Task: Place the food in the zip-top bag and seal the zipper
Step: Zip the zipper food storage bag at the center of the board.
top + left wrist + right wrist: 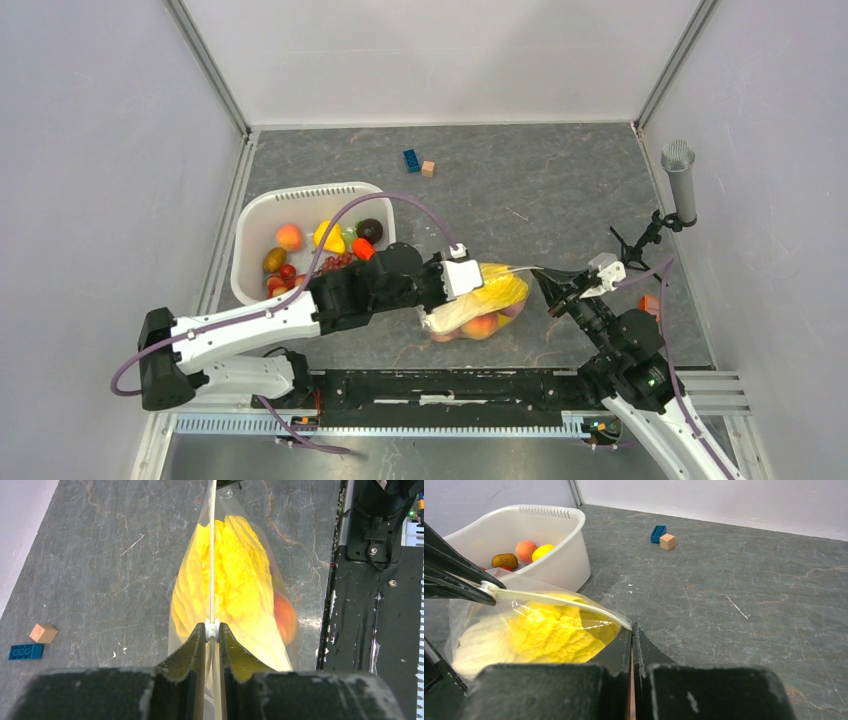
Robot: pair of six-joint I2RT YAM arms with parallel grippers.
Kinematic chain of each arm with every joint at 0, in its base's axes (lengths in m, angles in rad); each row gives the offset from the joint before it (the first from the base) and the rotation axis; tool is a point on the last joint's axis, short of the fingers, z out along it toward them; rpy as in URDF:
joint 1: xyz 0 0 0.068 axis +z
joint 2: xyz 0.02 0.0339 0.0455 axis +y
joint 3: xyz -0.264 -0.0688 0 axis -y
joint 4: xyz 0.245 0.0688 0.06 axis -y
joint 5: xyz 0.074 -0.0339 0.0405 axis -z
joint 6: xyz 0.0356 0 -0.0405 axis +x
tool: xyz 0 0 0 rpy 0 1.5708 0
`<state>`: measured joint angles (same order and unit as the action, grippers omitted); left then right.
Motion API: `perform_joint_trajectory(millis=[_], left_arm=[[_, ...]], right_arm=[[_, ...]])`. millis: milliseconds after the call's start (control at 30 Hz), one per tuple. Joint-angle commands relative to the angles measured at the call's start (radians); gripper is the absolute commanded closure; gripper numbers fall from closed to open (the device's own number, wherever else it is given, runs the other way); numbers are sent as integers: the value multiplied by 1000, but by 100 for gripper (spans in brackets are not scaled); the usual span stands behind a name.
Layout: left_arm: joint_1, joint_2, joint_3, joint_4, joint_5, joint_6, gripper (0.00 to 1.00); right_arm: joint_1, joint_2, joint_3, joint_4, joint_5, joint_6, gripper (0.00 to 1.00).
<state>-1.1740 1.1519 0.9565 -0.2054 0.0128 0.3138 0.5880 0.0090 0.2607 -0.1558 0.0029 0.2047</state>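
Between my tools on the table (520, 190) sits the bag (478, 312) of food (240, 580), its zipper (212, 555) running straight from my left tool (212, 632), pinched onto it, to my right tool (632, 630), clamped tight on the bag's far corner.

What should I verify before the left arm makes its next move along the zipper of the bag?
1. The left gripper is closed on the zipper's white slider: ok.
2. The right gripper is shut on the zip-top bag at the other mouth corner: ok.
3. The zipper runs straight between both grippers: ok.
4. The zipper is pressed shut along its length: cannot tell.
5. The crinkled yellow piece sits below the zipper line: ok.
6. All food is in the bag: not ok; a peach and other pieces lie in the white basket.
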Motion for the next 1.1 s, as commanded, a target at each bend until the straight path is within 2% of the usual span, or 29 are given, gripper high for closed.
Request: perform_joint_trajectory(millis=[0, 67, 167, 267, 333, 433, 533, 600, 667, 767, 867, 967, 1067], left_arm=[[0, -69, -16, -33, -35, -26, 84], [0, -64, -8, -31, -21, -34, 85], [0, -48, 10, -32, 0, -35, 86], [0, -37, 29, -47, 13, -33, 87], [0, -34, 35, -48, 25, -30, 87], [0, -24, 56, -47, 52, -29, 87], [0, -5, 88, -55, 82, -24, 88], [0, 9, 105, -72, 100, -16, 89], [0, 17, 109, -80, 115, -13, 89], [0, 24, 108, -75, 124, -9, 90], [0, 19, 111, -74, 133, -19, 89], [0, 10, 101, -59, 133, -22, 90], [0, 9, 100, -59, 130, -24, 90]], right_arm=[[-14, -80, 45, 48, 59, -28, 100], [-14, -45, 76, 57, -29, -41, 86], [-14, 31, 168, 12, -95, -84, 49], [-14, 100, 276, -35, -162, -154, 37], [-14, 161, 332, -49, -296, -196, 31], [-14, 307, 409, -114, -488, -250, 31], [-14, 431, 420, -147, -634, -295, 39], [-14, 451, 397, -113, -718, -346, 42], [-15, 464, 387, -93, -724, -405, 39], [-14, 539, 443, -174, -734, -500, 40], [-14, 596, 461, -206, -751, -553, 45], [-13, 622, 444, -177, -791, -564, 55], [-12, 641, 434, -163, -811, -566, 59]])
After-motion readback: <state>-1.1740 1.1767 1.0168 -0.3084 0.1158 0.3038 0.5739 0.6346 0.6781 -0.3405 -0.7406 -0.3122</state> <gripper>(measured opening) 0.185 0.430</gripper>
